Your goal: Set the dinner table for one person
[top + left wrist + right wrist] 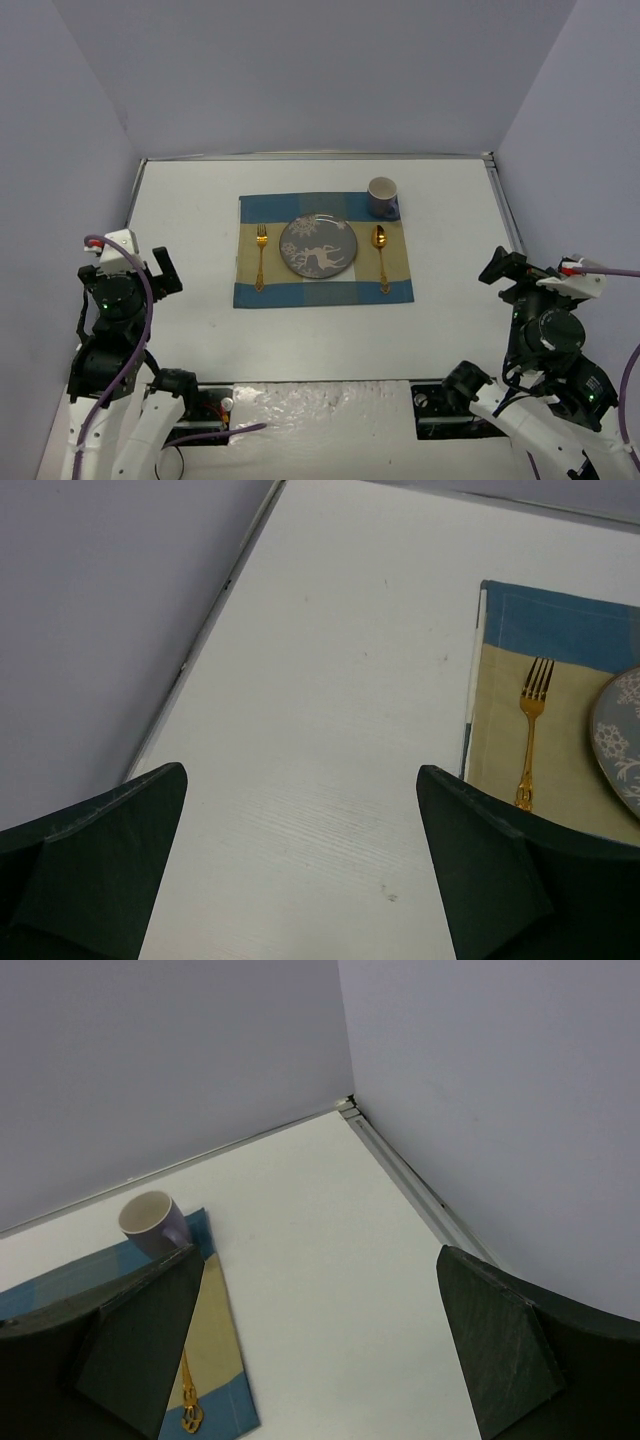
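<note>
The white dinner table (pixel 190 200) holds a blue-and-tan checked placemat (pixel 322 291). On the mat lie a grey patterned plate (pixel 317 245), a gold fork (pixel 261 256) to its left and a gold spoon (pixel 381 255) to its right. A lilac mug (pixel 383 196) stands at the mat's far right corner. My left gripper (pixel 150 268) is open and empty at the table's left edge. My right gripper (pixel 505 268) is open and empty at the right edge. The fork (pixel 529 732) and plate rim (pixel 618 738) show in the left wrist view, the mug (pixel 152 1222) in the right wrist view.
Pale lilac walls (pixel 300 70) enclose the table on three sides. A thin metal rim (pixel 410 1180) runs along the right edge and another (pixel 205 620) along the left. Both arm bases and cables sit at the near edge (pixel 320 410).
</note>
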`<state>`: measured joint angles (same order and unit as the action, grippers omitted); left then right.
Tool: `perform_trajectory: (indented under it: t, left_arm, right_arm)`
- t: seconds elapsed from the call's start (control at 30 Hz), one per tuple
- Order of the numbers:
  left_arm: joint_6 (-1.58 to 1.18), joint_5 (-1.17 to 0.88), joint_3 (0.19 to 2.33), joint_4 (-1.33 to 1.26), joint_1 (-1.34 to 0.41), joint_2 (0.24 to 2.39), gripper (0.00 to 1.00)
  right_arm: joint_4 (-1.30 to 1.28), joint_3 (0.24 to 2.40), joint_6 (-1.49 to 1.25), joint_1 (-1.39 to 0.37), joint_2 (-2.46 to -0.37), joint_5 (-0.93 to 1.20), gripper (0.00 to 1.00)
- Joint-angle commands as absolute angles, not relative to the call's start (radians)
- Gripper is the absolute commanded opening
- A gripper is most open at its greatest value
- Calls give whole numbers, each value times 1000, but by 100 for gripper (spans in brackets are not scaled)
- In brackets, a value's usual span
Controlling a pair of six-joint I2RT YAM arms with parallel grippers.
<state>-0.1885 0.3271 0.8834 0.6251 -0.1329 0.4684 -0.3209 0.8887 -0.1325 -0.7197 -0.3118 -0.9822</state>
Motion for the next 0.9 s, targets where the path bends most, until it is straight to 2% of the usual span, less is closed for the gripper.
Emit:
perform_trajectory:
  t: [0.0,0.87]
  left_arm:
    - [-206,380,840,482,-140,467,97]
    - [-192,369,767,399,-138,474,97]
  right_arm:
    - [-249,866,-140,-721,-332,-1022,100]
    - [-184,799,-89,-721,-329,-913,100]
